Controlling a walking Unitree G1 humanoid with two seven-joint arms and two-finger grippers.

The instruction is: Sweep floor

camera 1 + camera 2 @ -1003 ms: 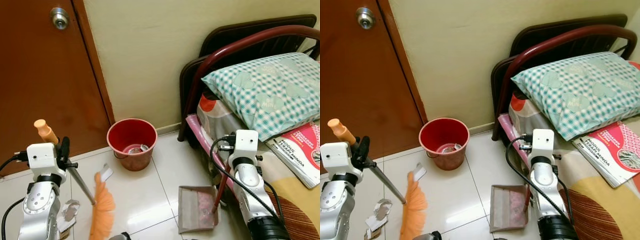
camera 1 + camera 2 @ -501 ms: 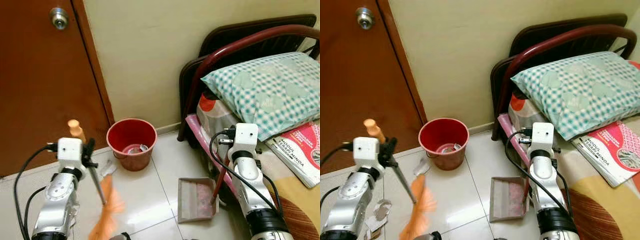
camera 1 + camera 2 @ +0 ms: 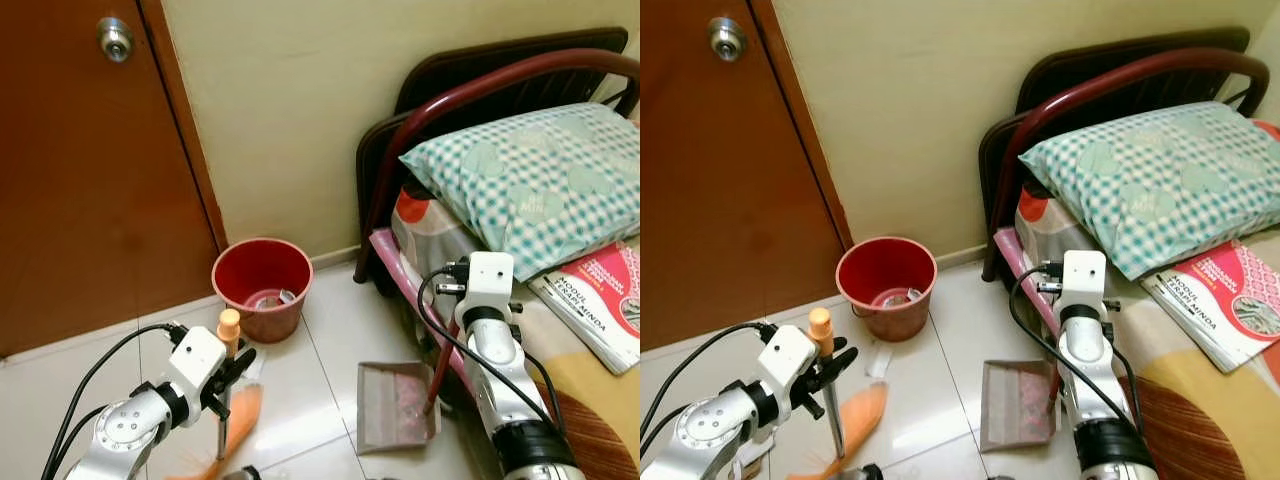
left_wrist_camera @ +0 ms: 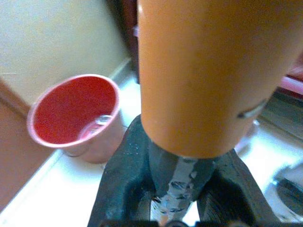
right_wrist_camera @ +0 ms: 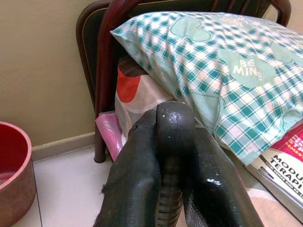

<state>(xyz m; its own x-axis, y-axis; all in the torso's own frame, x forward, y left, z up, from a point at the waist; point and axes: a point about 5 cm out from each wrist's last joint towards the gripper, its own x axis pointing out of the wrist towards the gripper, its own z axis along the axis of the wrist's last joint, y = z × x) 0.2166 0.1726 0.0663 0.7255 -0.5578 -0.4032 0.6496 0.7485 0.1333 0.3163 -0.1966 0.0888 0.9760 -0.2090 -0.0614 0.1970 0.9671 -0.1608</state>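
The broom has travelled to the right across the floor in the last second: one second ago its orange bristles were far at my left near the torn paper, and now they are nearer to the dustpan, with the handle almost upright. My left hand is clamped on the handle just under the orange cap. I judge this stroke is pushing dirt toward the pan, but a gap of bare tile remains between them.

My right hand is closed around the dark upright handle of the dustpan, which rests flat on the floor beside the bed.

A white scrap lies just beside the bristles. The red bucket stands close behind, and the door and wall limit the room there.
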